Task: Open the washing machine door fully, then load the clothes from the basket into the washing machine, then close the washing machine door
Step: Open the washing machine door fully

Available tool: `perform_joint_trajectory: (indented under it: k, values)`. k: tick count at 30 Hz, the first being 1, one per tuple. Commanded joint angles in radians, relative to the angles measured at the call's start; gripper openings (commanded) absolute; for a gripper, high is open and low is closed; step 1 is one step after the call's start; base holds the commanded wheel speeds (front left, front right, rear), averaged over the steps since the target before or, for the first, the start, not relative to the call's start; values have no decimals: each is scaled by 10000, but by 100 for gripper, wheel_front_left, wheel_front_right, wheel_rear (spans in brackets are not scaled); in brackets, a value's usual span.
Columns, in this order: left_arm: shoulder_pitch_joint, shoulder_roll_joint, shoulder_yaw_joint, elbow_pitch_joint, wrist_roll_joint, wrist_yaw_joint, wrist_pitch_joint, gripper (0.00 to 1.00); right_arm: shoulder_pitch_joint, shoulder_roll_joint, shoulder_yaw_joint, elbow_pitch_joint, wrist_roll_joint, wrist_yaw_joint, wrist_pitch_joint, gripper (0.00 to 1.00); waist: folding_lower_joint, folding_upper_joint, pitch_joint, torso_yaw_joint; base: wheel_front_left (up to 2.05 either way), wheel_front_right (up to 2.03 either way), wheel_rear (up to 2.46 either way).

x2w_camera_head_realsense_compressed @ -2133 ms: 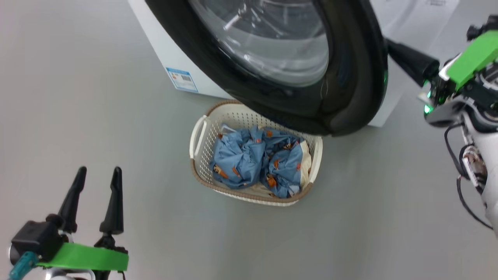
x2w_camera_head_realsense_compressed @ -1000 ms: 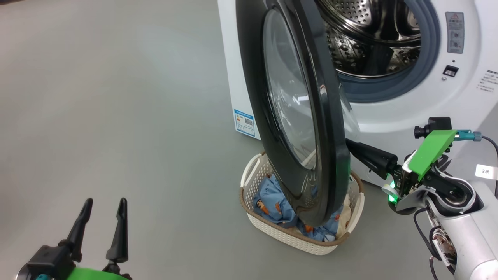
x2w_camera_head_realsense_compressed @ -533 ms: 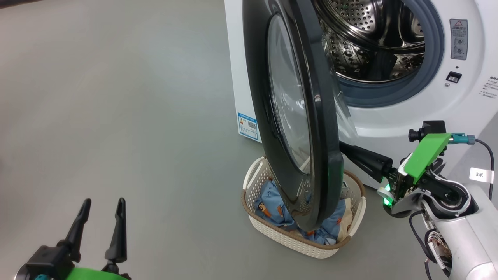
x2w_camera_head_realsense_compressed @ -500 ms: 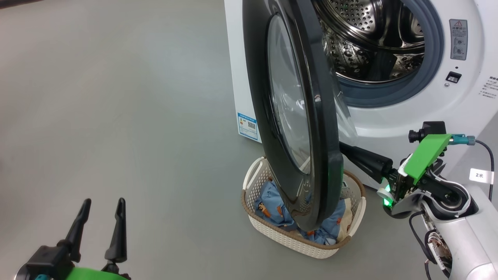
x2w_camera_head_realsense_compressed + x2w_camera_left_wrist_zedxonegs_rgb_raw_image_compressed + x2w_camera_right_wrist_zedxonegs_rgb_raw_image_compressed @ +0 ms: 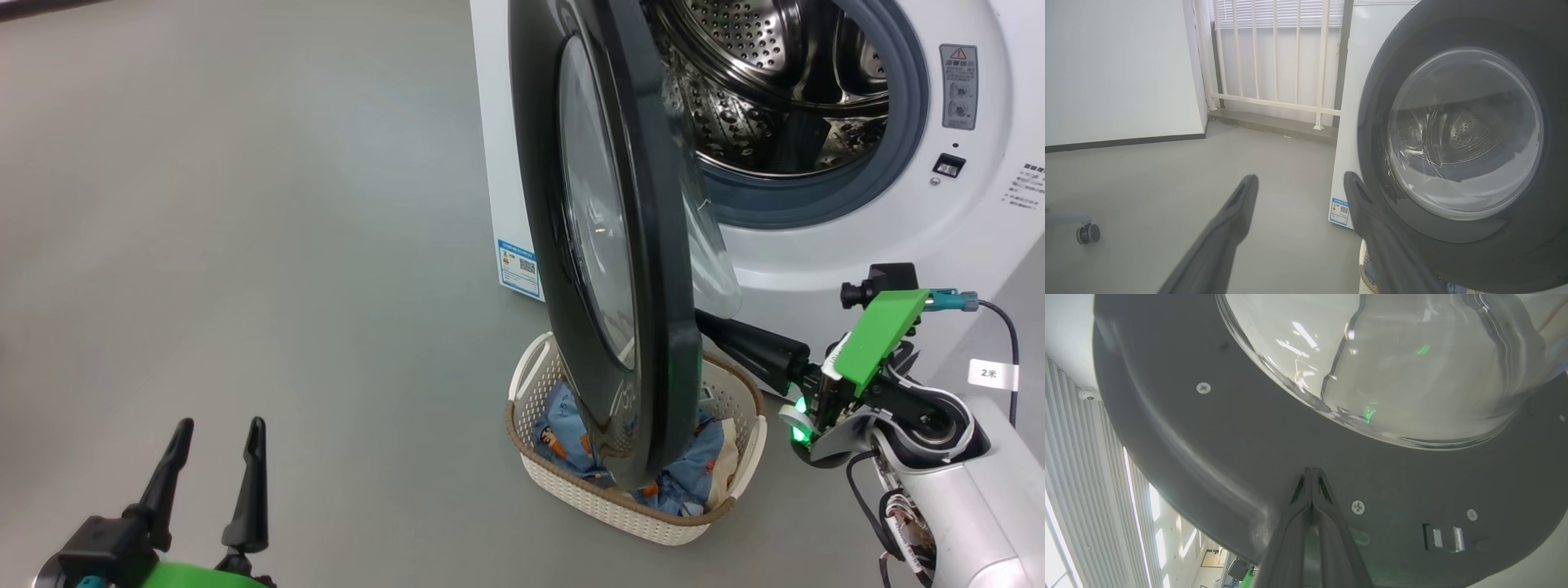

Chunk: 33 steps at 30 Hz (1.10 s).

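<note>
- The right claw (image 5: 1312, 471) is pinched fully shut and holds nothing. Its paired tips press on the dark inner face of the washing machine door (image 5: 657, 245), just under the bulging glass.
- In the head view the claw's fingers point toward 10 o'clock, so the door lies directly ahead of it.
- The door stands about half open and edge-on, its long axis running from 12 to 6 o'clock. Its hinge is on the left side of the washing machine (image 5: 816, 245).
- Directly under the door's lower edge sits the basket (image 5: 588, 496), with the clothes (image 5: 563, 425) in it, partly covered.
- The left claw (image 5: 220, 425) is spread wide and empty at 8 o'clock, well apart from the door.
- The right arm is the nearer one, and the next move is probably to open its claw and pull back from the door.
</note>
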Motion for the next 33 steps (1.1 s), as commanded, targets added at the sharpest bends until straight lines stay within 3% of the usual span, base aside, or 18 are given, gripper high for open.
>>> perform_joint_trajectory:
  k: [1, 15, 16, 17, 19, 20, 21, 26, 33]
  values:
    - [-253, 250, 308, -153, 82, 8, -65, 100, 1, 170, 149, -256, -23, 58, 131, 0, 0, 0, 3, 8, 0, 0, 0]
    - [-151, 256, 264, -184, 202, 8, -65, 100, 10, 86, -43, -323, -190, 58, 59, 2, 0, 0, -120, -214, 0, 0, 0]
    - [-127, 254, 285, -190, 207, 8, -65, 100, 14, 62, -97, -424, -197, 58, 12, 16, 0, 0, -133, -273, 0, 0, 0]
    - [-107, 255, 292, -195, 212, 8, -65, 100, 31, 40, -160, -535, -201, 58, -46, 36, 0, 0, -150, -332, 0, 0, 0]
    - [-88, 260, 282, -202, 222, 8, -65, 100, 98, -11, -262, -772, -208, 58, -120, 51, 0, 0, -184, -456, 0, 0, 0]
    - [-81, 266, 283, -206, 227, 8, -65, 100, 138, -40, -303, -893, -228, 58, -160, 82, 0, 0, -206, -530, 0, 0, 0]
    - [-73, 274, 285, -212, 233, 8, -65, 100, 187, -59, -333, -992, -239, 58, -184, 96, 0, 0, -226, -613, 0, 0, 0]
    - [-76, 280, 262, -281, 241, 8, -65, 100, 382, -203, -297, -1546, -695, 58, -532, 100, 0, 0, -248, -1064, 0, 0, 0]
    - [-69, 311, 339, -521, 146, 8, -65, 100, 636, -585, -3, -2908, -2345, 58, -2335, 100, 0, 0, -190, -1851, 0, 0, 0]
